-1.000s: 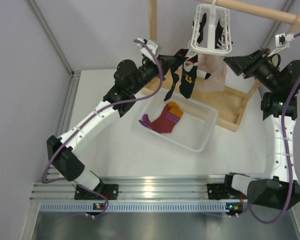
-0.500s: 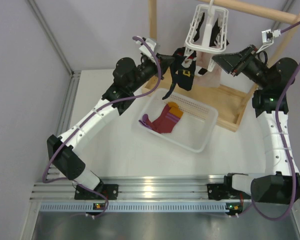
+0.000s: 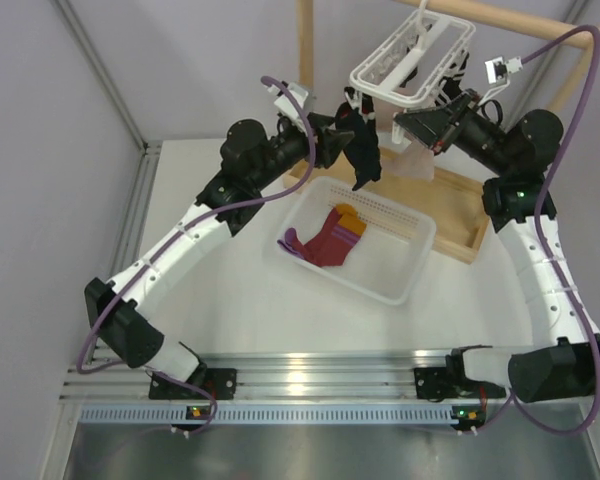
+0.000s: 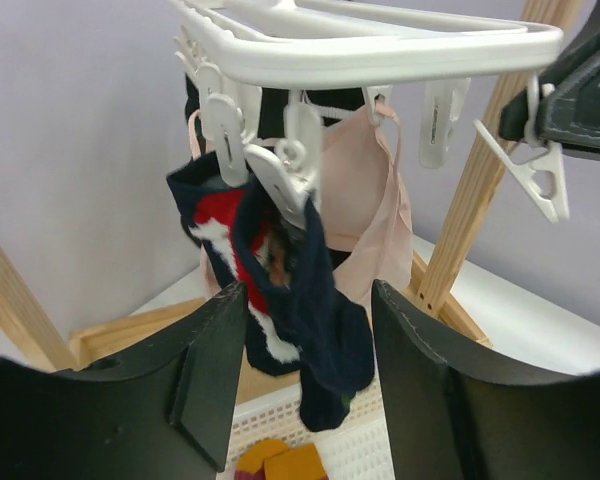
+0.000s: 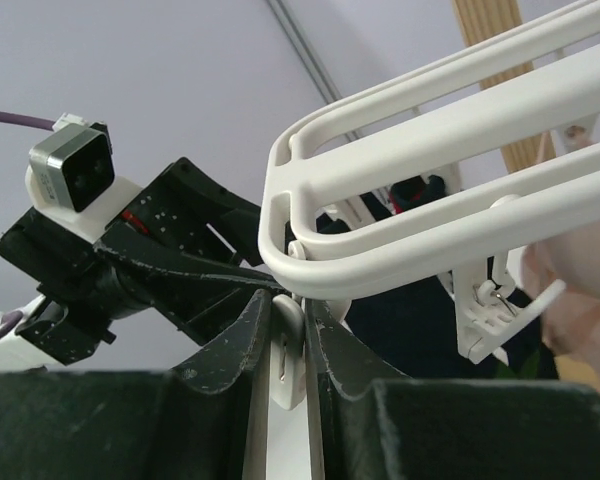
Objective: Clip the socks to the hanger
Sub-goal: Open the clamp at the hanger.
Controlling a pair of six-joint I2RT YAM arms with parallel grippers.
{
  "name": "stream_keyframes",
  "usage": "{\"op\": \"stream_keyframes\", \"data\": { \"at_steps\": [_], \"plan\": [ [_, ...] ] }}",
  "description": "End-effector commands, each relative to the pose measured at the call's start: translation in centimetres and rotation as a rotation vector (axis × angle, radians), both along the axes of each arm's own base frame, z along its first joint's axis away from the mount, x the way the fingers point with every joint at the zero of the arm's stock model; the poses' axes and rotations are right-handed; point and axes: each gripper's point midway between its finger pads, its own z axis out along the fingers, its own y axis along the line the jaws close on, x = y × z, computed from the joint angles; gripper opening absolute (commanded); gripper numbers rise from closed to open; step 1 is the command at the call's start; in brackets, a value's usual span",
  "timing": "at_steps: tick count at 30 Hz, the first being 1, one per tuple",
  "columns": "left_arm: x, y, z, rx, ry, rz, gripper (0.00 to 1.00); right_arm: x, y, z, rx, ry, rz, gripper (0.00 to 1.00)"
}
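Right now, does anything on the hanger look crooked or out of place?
Yes. The hanger is turned sideways, though about level, where the right tool pinches one peg under its corner. The navy sock is clipped on and hangs between the fingers of the open left tool.

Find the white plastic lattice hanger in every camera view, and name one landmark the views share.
Top external: upper centre-right, turned sideways.
Left wrist: across the top, with pegs dangling below.
Right wrist: upper right, its rails running diagonally.
Shared landmark: the pale wooden rack.
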Motion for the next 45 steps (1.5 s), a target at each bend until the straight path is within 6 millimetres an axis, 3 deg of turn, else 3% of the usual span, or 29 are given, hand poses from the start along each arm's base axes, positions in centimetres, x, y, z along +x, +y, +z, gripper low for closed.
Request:
{"op": "stream_keyframes", "data": {
  "at_steps": [1,2,6,11,13,14,16,19,27,36,45],
  "plan": [
    [-2.9,2.6,4.1,-0.068,-0.061,0.011,0.58,-0.6,1.2,2.6,0.012,-0.088,0.001,0.10],
    [-3.3,2.6,3.4,-0.051,-0.059,-0.007,0.58,-0.5,1.4,2.7,0.014,-0.089,0.003,0.10],
    [-5.7,2.0,3.9,-0.035,-0.092,-0.114,0.58,0.0,2.3,2.7,0.027,-0.081,0.005,0.09],
    [-6.4,-0.5,4.5,-0.045,-0.067,-0.192,0.58,0.1,3.4,2.8,0.059,-0.085,0.033,0.05],
    [-5.7,-1.5,3.9,-0.049,-0.033,-0.186,0.58,0.0,3.6,2.9,0.064,-0.092,0.033,0.03],
    [-5.7,-1.6,4.6,-0.062,-0.035,-0.185,0.58,0.3,3.6,2.6,0.059,-0.082,0.029,0.02],
    [-4.5,-1.7,4.6,-0.057,-0.039,-0.112,0.57,0.6,3.2,2.4,0.042,-0.059,-0.016,0.00],
    [-4.5,-2.3,5.1,0.021,-0.161,-0.039,0.57,0.6,2.4,2.7,0.032,-0.061,-0.085,0.00],
    [-6.9,-5.9,3.7,0.233,-0.402,0.014,0.56,1.2,0.5,1.9,0.010,-0.011,-0.248,0.00],
    [-3.9,-6.5,4.0,0.283,-0.360,0.198,0.53,0.6,0.6,2.1,0.015,-0.018,-0.252,0.00],
    [-2.8,-7.2,4.2,0.275,-0.343,0.229,0.47,-0.1,0.9,2.1,0.012,-0.026,-0.240,0.00]
  ]
}}
